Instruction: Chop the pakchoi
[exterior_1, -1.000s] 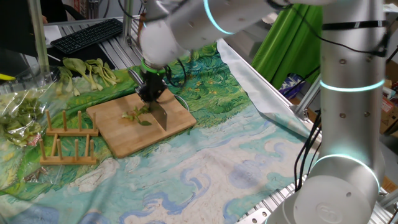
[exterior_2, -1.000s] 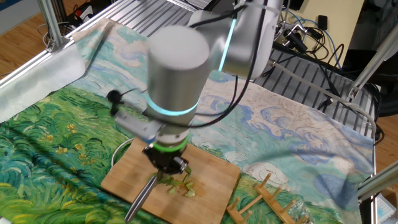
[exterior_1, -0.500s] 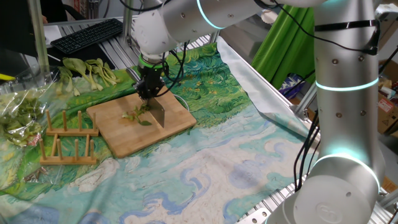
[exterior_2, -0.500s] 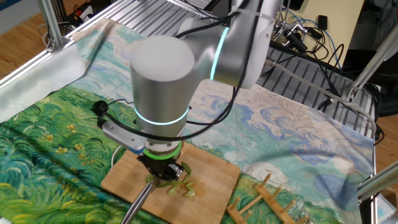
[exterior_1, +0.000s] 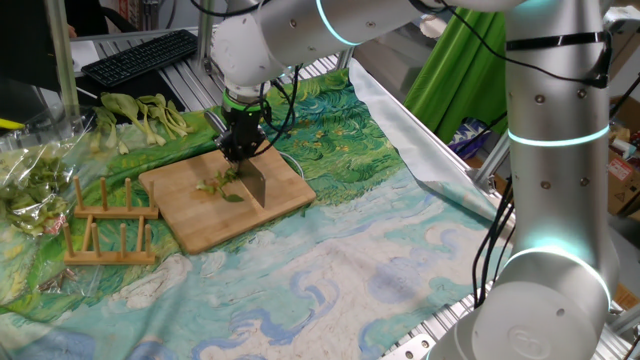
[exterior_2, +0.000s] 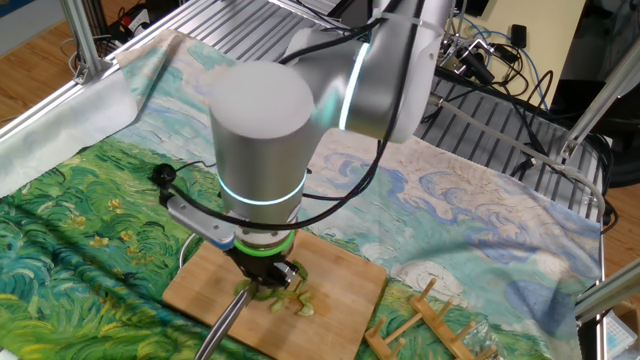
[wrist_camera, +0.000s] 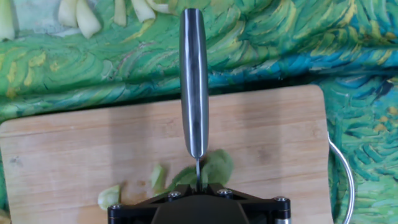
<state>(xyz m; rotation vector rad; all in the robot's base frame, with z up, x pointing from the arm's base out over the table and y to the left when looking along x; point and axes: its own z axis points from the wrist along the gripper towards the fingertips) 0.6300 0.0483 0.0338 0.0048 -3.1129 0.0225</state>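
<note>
The pakchoi (exterior_1: 221, 186) lies as a small green leaf and a few cut bits on the wooden cutting board (exterior_1: 200, 218). It also shows in the other fixed view (exterior_2: 291, 297) and in the hand view (wrist_camera: 214, 168). My gripper (exterior_1: 241, 148) is shut on a knife (exterior_1: 254, 184), blade down on the board at the leaf. In the hand view the knife (wrist_camera: 193, 81) runs straight ahead, its edge over the leaf. The fingertips are hidden behind the gripper body.
A bunch of whole pakchoi stalks (exterior_1: 140, 113) lies behind the board. Plastic-wrapped greens (exterior_1: 30, 175) sit at the left. A wooden rack (exterior_1: 108, 225) stands left of the board. A keyboard (exterior_1: 140, 55) is at the back. A metal loop handle curves at the board's edge.
The arm swung a little one second ago, then held still. The knife stays on the board at the leaf.
</note>
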